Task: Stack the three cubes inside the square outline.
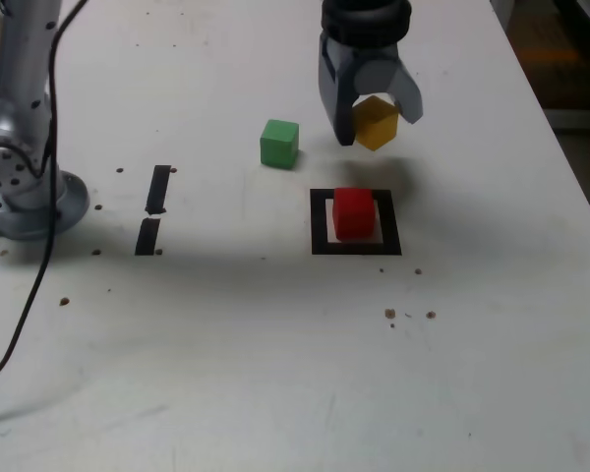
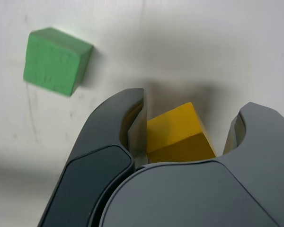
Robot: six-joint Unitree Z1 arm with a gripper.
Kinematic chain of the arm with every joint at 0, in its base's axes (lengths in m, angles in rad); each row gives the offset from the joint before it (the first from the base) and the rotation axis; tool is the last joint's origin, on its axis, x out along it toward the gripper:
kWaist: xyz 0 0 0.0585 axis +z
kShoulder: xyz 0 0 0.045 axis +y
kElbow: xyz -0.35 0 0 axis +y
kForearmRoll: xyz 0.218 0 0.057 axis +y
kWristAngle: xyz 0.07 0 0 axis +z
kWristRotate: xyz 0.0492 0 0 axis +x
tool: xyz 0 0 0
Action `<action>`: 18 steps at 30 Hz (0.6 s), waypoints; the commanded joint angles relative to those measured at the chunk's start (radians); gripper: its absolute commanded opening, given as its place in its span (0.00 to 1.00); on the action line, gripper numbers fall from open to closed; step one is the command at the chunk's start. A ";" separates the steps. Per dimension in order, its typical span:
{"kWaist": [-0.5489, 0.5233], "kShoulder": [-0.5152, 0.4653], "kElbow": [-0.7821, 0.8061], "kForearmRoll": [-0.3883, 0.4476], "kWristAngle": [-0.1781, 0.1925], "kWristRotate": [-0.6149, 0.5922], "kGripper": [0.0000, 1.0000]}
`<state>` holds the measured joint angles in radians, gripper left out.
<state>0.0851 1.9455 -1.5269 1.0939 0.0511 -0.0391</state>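
Observation:
My gripper (image 1: 377,126) hangs behind the square outline (image 1: 320,224), shut on the yellow cube (image 1: 378,120), which sits turned cornerwise between the fingers and looks raised off the table. The wrist view shows the yellow cube (image 2: 177,135) between the dark jaws of the gripper (image 2: 194,113), pressed against one finger (image 2: 132,118). Inside the black tape square stands the red cube (image 1: 354,212), on the white centre. The green cube (image 1: 279,143) rests on the table toward the exterior view's left of the gripper, also seen loose as the green cube (image 2: 54,61) in the wrist view.
Two short black tape strips (image 1: 158,189) (image 1: 147,236) lie at the exterior view's left. The arm's grey base (image 1: 20,177) and a black cable (image 1: 34,285) stand at the far left. The table's edge (image 1: 570,167) runs down the right. Small dark specks (image 1: 390,314) dot the surface.

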 commanded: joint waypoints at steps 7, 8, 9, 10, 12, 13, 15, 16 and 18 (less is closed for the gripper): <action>-0.105 -0.068 -0.053 0.099 -0.019 0.001 0.14; -0.119 -0.072 -0.057 0.113 -0.023 0.001 0.14; -0.132 -0.076 -0.059 0.127 -0.026 0.001 0.14; -0.145 -0.079 -0.061 0.140 -0.029 0.001 0.14; -0.169 -0.083 -0.063 0.164 -0.035 0.003 0.14; -0.180 -0.085 -0.064 0.175 -0.038 0.005 0.14; -0.200 -0.088 -0.066 0.194 -0.046 0.012 0.14; -0.209 -0.089 -0.067 0.204 -0.049 0.016 0.14; -0.225 -0.090 -0.068 0.219 -0.054 0.026 0.14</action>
<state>-0.1297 1.8639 -1.5880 1.3057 -0.0005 -0.0181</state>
